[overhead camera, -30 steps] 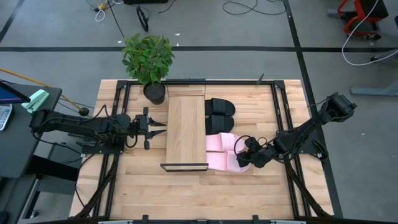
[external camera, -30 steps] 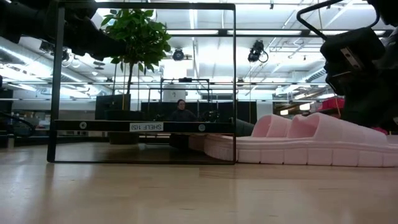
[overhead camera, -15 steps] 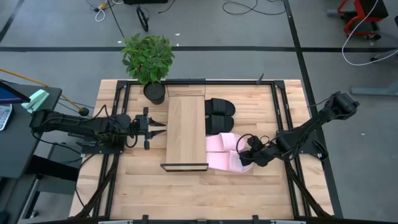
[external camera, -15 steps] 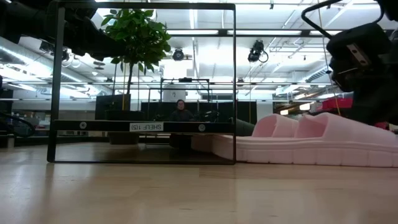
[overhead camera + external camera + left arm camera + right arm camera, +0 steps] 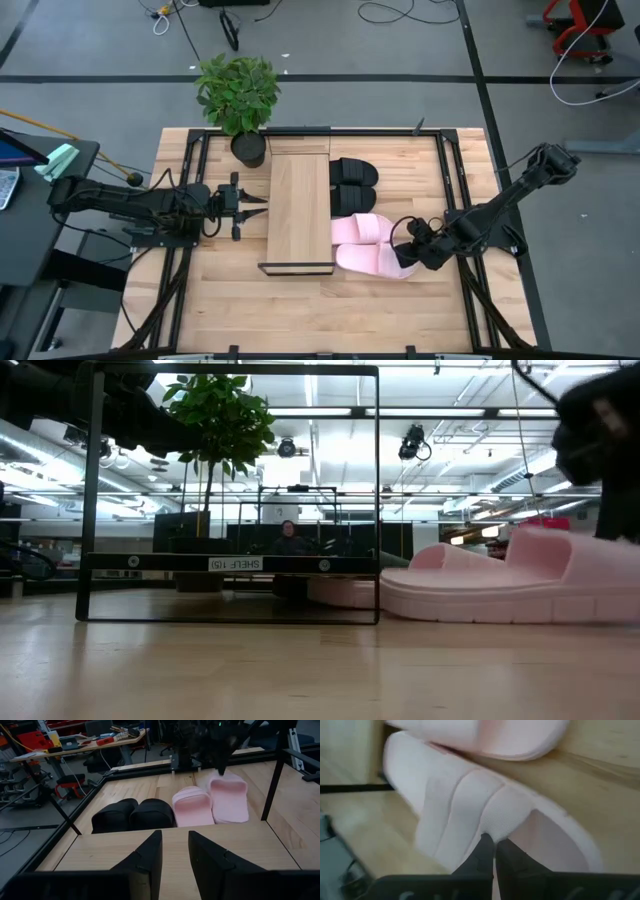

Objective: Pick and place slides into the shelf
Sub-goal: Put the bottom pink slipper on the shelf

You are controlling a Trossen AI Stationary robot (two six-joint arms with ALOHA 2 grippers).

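- Right end effector pinches the near pink slide by its strap, beside the shelf on the worktop.
- Lift it clear of its twin before swinging over the board.
- Left end effector, fingers slightly spread, waits beside the shelf.

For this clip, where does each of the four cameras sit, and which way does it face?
High: overhead, straight down on shelf, both arms.
Low: tabletop level, through the shelf frame toward the room; pink slide, right arm blurred.
Left wrist: past its own fingers across the shelf to black slides and the pink pair.
Right wrist: its fingers at the pink slide's strap.
Pink slides appear in all.
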